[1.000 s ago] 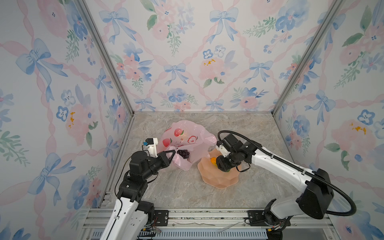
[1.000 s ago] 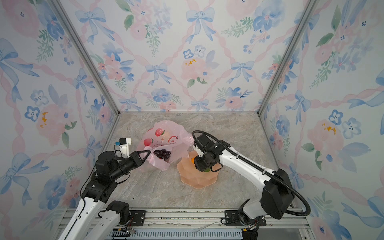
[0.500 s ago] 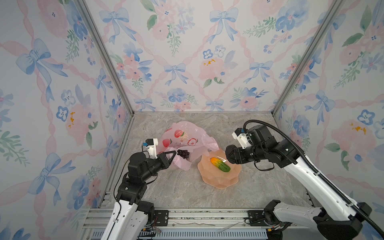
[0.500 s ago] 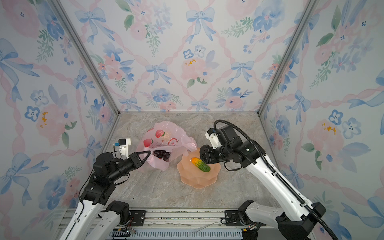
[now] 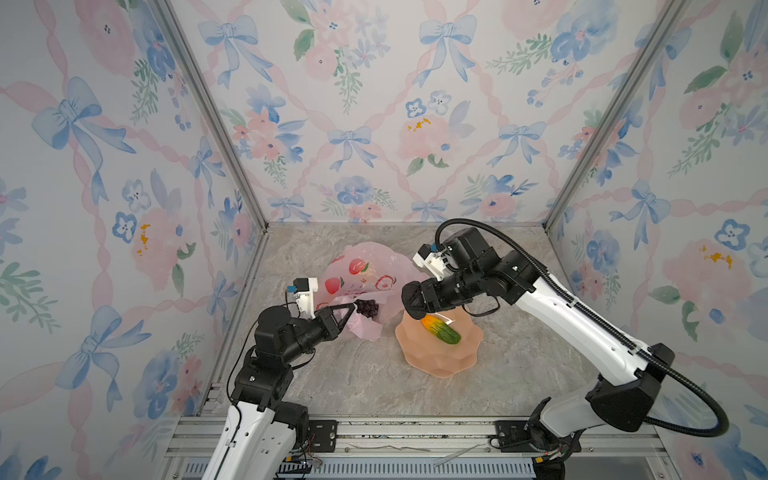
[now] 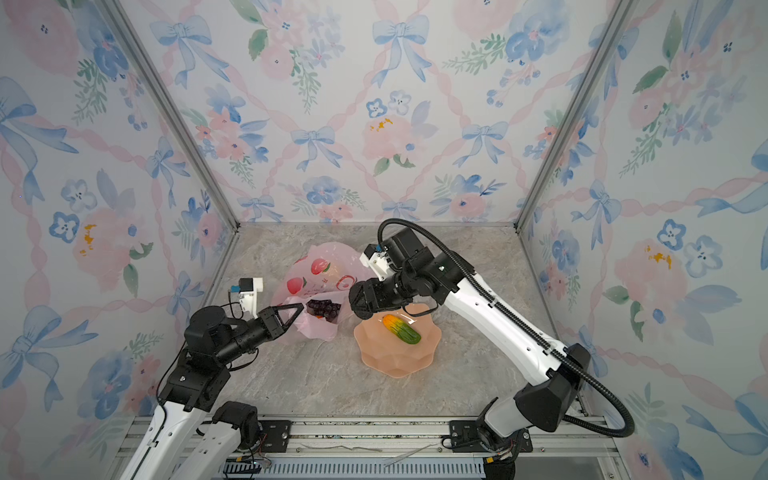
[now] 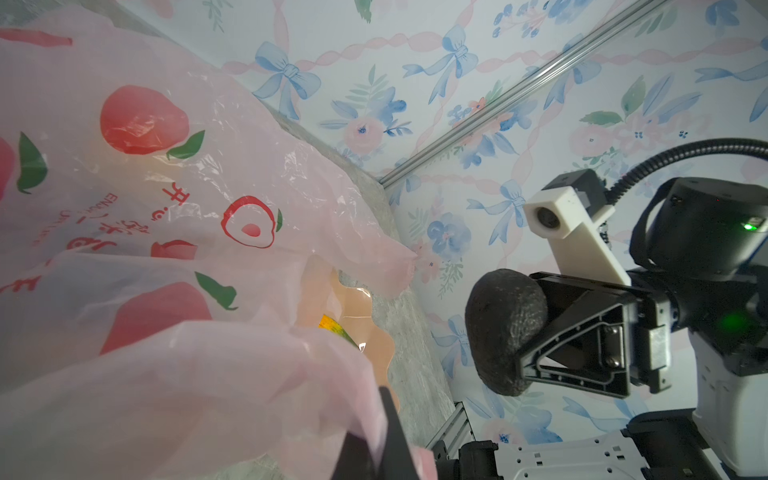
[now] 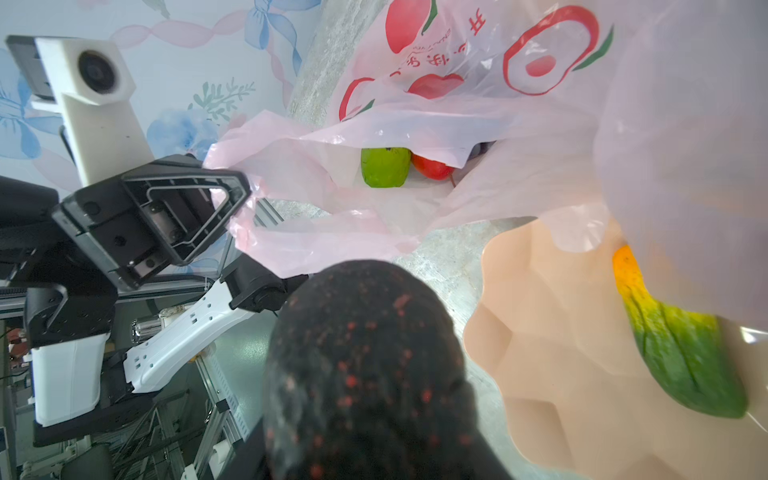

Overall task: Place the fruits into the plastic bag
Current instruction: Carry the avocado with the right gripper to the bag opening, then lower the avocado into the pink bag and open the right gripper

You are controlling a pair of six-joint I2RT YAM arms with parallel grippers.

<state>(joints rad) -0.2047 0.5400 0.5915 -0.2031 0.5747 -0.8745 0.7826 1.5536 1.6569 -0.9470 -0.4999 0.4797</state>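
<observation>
Fruits first: a dark purple grape bunch (image 5: 368, 308) shows in the mouth of the plastic bag (image 5: 374, 266). The right wrist view adds a green fruit (image 8: 384, 166) and a red mango (image 8: 432, 168) lying against each other inside.

Taking the back wall as twelve o'clock, the bag lies on the marble table (image 5: 353, 382) at about eleven o'clock of its middle, with its mouth facing six.

A black avocado (image 7: 500, 332) is off the table, clamped in the right gripper (image 5: 420, 300), whose jaws stand partly apart around it. It hangs at three o'clock of the bag's mouth. In both top views it appears over the eleven o'clock rim of the peach bowl (image 5: 440, 361).

An orange-green papaya (image 5: 441, 328) lies alone in that bowl, which sits just beside the bag at its four o'clock.

At nine o'clock of the mouth, the left gripper (image 5: 351, 308) has its jaws closed tight on the bag's edge. The plastic is lifted there and the mouth gapes.

Walls papered with blue bows and pink flowers (image 5: 353, 137) close the table in at nine, twelve and three o'clock.
</observation>
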